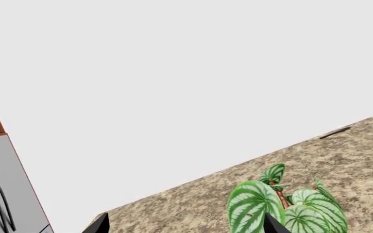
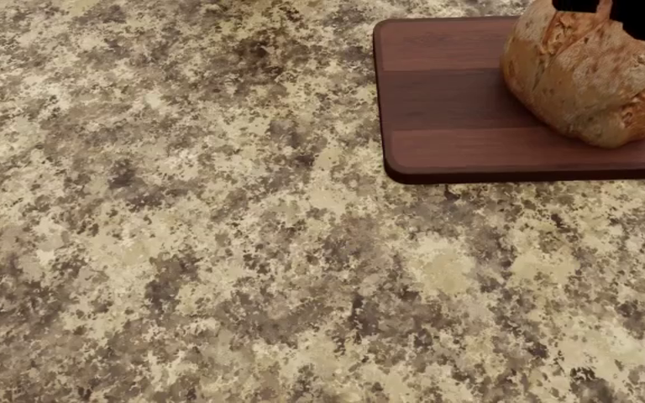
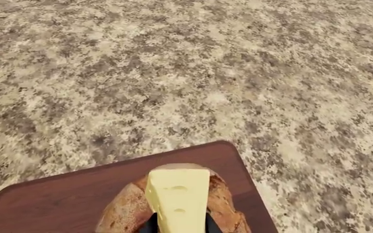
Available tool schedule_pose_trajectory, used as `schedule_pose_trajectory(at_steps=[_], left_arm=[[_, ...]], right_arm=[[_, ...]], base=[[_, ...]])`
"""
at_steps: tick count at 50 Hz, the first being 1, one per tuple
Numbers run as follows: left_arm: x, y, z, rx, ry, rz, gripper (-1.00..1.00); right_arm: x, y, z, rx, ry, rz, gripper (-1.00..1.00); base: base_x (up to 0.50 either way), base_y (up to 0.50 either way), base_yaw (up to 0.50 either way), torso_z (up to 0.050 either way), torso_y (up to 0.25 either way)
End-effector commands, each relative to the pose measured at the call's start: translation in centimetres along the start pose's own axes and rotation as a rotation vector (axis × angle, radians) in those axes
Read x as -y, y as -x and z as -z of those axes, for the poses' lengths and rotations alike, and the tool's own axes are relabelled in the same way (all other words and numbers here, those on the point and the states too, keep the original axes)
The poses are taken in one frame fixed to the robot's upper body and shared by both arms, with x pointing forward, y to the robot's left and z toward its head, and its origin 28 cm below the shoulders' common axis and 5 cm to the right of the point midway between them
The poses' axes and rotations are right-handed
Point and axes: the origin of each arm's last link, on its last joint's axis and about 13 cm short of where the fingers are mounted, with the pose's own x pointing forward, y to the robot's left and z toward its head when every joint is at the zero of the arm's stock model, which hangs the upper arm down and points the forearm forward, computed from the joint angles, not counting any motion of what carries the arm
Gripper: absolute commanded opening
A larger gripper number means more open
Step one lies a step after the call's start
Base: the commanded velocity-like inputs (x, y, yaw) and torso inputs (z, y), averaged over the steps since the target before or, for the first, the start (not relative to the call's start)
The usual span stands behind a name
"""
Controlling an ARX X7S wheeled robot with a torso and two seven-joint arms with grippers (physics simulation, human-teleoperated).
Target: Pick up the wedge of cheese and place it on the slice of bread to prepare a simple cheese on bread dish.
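The right gripper (image 3: 178,227) is pinching the wedge of cheese (image 3: 177,196) directly above the slice of bread (image 3: 225,206); next, lowering and releasing.

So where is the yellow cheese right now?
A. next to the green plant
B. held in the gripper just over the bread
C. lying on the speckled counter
B: in the right wrist view the wedge of cheese sits between the right gripper fingers, directly over the slice of bread on the wooden board.
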Motion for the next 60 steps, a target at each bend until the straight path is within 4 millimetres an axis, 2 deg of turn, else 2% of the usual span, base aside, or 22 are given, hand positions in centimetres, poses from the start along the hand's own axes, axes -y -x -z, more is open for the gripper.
schedule_pose_trajectory(at_steps=[1, 16, 17, 25, 28, 30, 40, 43, 44, 45, 47, 55, 60], left_arm=[[0.0, 0.0, 0.1, 0.002, -0.001, -0.001, 1.00], [0.2, 0.4, -0.7, 0.001, -0.003, -0.001, 1.00], [0.2, 0.4, -0.6, 0.000, -0.004, 0.000, 1.00], [0.2, 0.3, -0.6, -0.002, -0.005, 0.001, 1.00], [0.0, -0.2, 0.4, -0.002, -0.005, 0.000, 1.00], [-0.1, -0.2, 0.4, -0.003, -0.004, 0.000, 1.00], [0.0, 0.1, 0.0, 0.001, -0.003, -0.001, 1.00], [0.0, 0.2, -0.1, 0.001, -0.001, 0.000, 1.00], [0.1, 0.3, -0.6, 0.003, -0.002, -0.004, 1.00], [0.1, 0.4, -0.7, 0.002, -0.001, -0.003, 1.00], [0.1, 0.3, -0.6, 0.002, 0.000, -0.003, 1.00], [0.0, 0.2, -0.4, 0.002, 0.003, -0.004, 1.00], [0.0, 0.2, -0.3, 0.003, 0.003, -0.004, 1.00]], right_arm=[[0.1, -0.6, 0.6, -0.015, 0.012, 0.009, -1.00], [-0.2, -1.0, 1.4, -0.049, 0.035, 0.006, -1.00], [-0.2, -1.0, 1.4, -0.059, 0.037, 0.005, 1.00], [0.2, 0.4, 0.1, -0.016, 0.034, 0.005, 1.00], [0.5, 1.1, -0.4, 0.001, 0.034, 0.013, 1.00], [0.6, 1.8, -1.0, 0.016, 0.033, 0.016, 1.00], [1.0, 7.5, -4.8, 0.136, 0.058, 0.020, 1.00], [1.2, 9.9, -6.1, 0.192, 0.071, 0.023, 1.00], [2.0, 17.5, -8.9, 0.361, 0.051, -0.039, 1.00], [1.5, 20.1, -8.3, 0.435, 0.147, 0.005, 1.00], [1.4, 21.0, -8.1, 0.462, 0.158, -0.008, 1.00], [1.7, 23.3, -7.3, 0.544, 0.196, -0.019, 1.00], [1.9, 25.0, -5.6, 0.610, 0.219, -0.040, 1.00]], base=[[0.00, 0.00, 0.00, 0.000, 0.000], [0.00, 0.00, 0.00, 0.000, 0.000], [0.00, 0.00, 0.00, 0.000, 0.000], [0.00, 0.00, 0.00, 0.000, 0.000], [0.00, 0.00, 0.00, 0.000, 0.000], [0.00, 0.00, 0.00, 0.000, 0.000], [0.00, 0.00, 0.00, 0.000, 0.000], [0.00, 0.00, 0.00, 0.000, 0.000], [0.00, 0.00, 0.00, 0.000, 0.000], [0.00, 0.00, 0.00, 0.000, 0.019], [0.00, 0.00, 0.00, 0.000, 0.000], [0.00, 0.00, 0.00, 0.000, 0.000], [0.00, 0.00, 0.00, 0.000, 0.000]])
